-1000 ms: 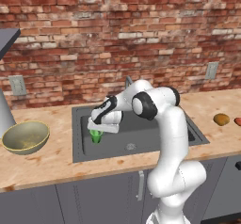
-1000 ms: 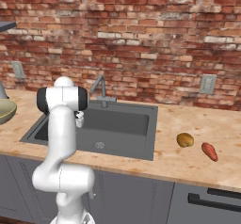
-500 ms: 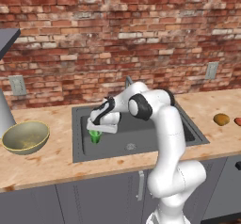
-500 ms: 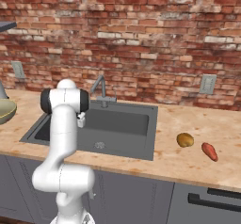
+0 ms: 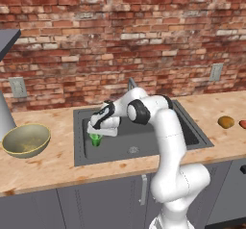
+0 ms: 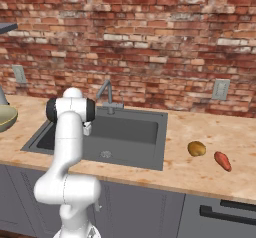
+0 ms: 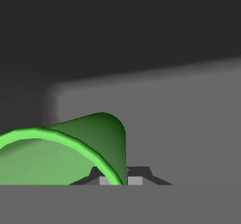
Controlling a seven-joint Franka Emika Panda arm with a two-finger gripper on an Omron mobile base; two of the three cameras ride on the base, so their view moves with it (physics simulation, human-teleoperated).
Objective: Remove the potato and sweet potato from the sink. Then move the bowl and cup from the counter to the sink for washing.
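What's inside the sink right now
The green cup, pinched at its rim by the shut gripper, low in the sink near its left wall. The arm hides part of the basin floor.

**Colours I see in the kitchen**

On my screens the cup (image 5: 95, 139) is bright green, with a lighter green rim in the hand view. The sink (image 5: 185, 127) is dark grey and its tap (image 6: 107, 95) is grey metal. The bowl (image 5: 26, 140) is olive-yellow with a pale rim and a speckled inside. The potato (image 6: 196, 148) is golden-brown, and the sweet potato (image 6: 222, 161) is orange-red. The counter (image 6: 210, 174) is light wood with darker flecks. The wall (image 5: 120, 35) is red-brown brick with pale mortar lines.
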